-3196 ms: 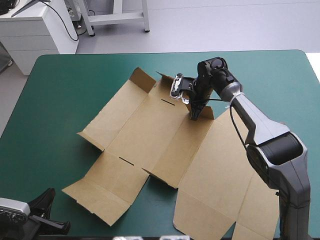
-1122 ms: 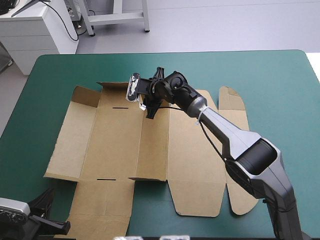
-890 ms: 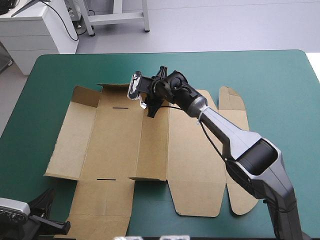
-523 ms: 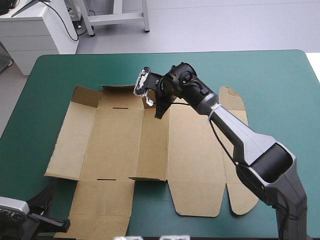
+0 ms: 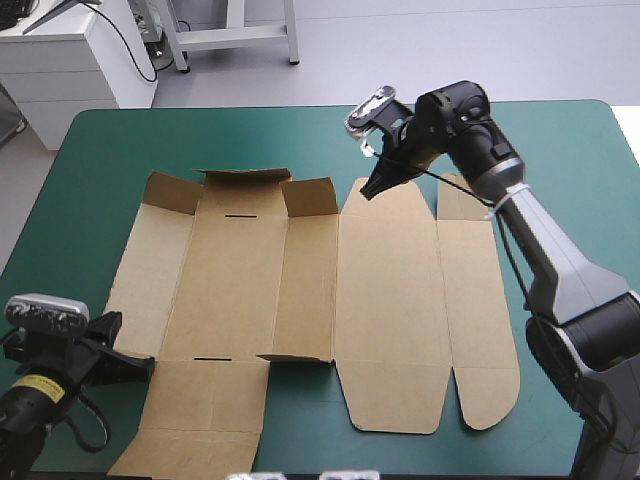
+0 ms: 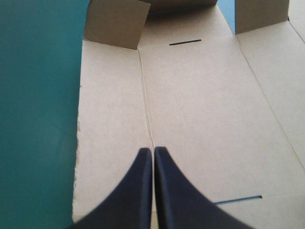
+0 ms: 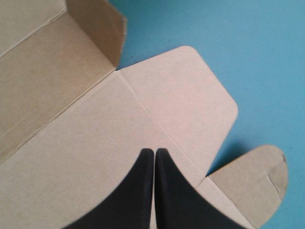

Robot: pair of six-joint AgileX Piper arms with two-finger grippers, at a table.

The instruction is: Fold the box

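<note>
the right gripper [image 5: 371, 191], two broad black fins of smooth plastic pressed together into one pointed arch with nothing between them, hangs tip-down in the upper middle of the high view, right over the far edge of the box [image 5: 385, 300]. whether the tip touches the board i can't tell. in its own wrist view the right gripper [image 7: 154, 151] makes the same clenched arch. ahead of it lies a flat tongue-shaped flap [image 7: 183, 95] with rounded corners, and beside that a smaller rounded flap [image 7: 259, 174]. on the other side a short wall flap [image 7: 97, 28] stands up from its crease.

the left gripper [image 5: 145, 366] sits in the lower left of the high view, also clenched and empty, its tip at the sheet's left edge. in the left wrist view the left gripper [image 6: 153, 150] points along a straight crease between a narrow outer panel and a wider one. a thin dark slot [image 6: 185, 43] is cut ahead of it, a second slot [image 6: 238, 199] lies just beside the fingers, and a raised flap [image 6: 116, 21] stands at the far end.

the box is a cut sheet of matte brown board, faintly ribbed and scored into long panels. it lies spread open across the middle of the smooth teal-green cover [image 5: 130, 140], and its near flaps reach towards the picture's bottom edge. three small flaps [image 5: 245, 176] along its upper left edge stand tilted up.
</note>
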